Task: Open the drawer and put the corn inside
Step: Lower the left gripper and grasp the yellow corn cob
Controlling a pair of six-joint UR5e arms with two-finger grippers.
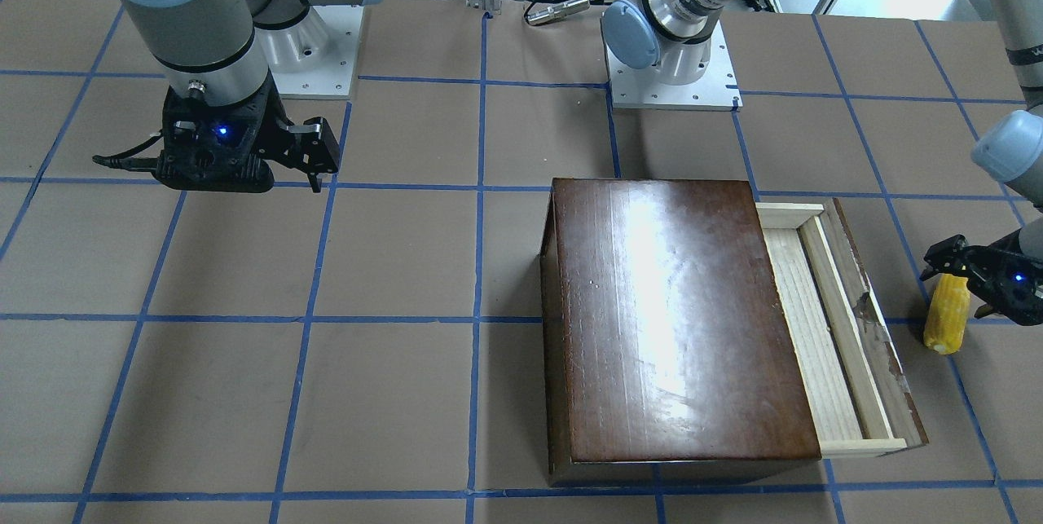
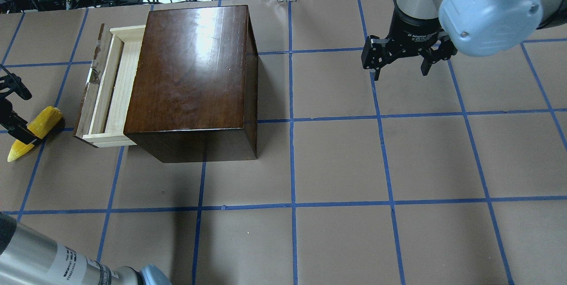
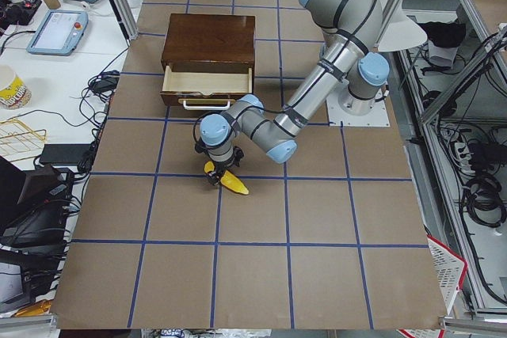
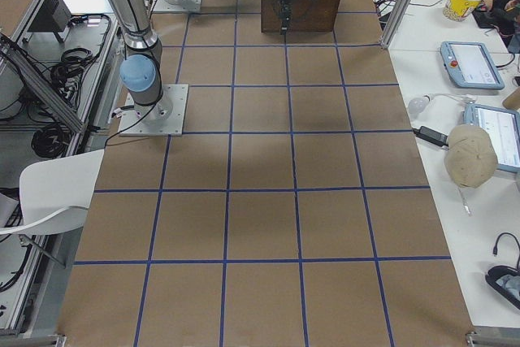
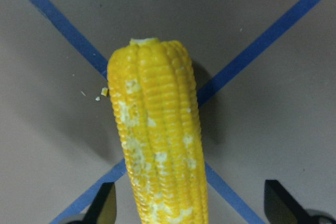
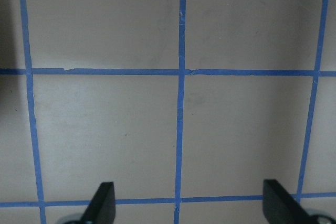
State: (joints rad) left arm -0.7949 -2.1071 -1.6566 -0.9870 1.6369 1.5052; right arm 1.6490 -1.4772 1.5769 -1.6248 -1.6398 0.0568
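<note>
jaws on your left gripper (image 5: 191,211) are spread wide, one on each side of the corn (image 5: 157,135), and not pinching it yet. the cob lies flat on the table (image 2: 336,161) over a crossing of blue tape lines (image 5: 68,27), just out from the drawer (image 2: 116,85). the drawer is already pulled partway out of the dark wooden box (image 2: 195,68). so the step in hand looks like the grab.

a few things i'd watch:

- in the wrist view the cob sits closer to one finger than the other. nudge sideways to centre it, or the first finger to touch will probably roll it.
- close across the fat part, not down near the pointed end. it's round and tapered, so a grip on the taper will likely squirt it out.
- get low enough that the pads meet the widest part of the cob, not its top curve.
- the open strip of the pale tray looks narrow. the corn lies at an angle to it, so turn your wrist and bring it in lengthwise along the tray.
- lift clear of the drawer's front panel (image 2: 91,85) before moving across, then set it down low rather than dropping it.

right gripper (image 2: 401,72) hangs over bare table well away from the box, jaws spread and holding nothing. leave it parked.
</note>
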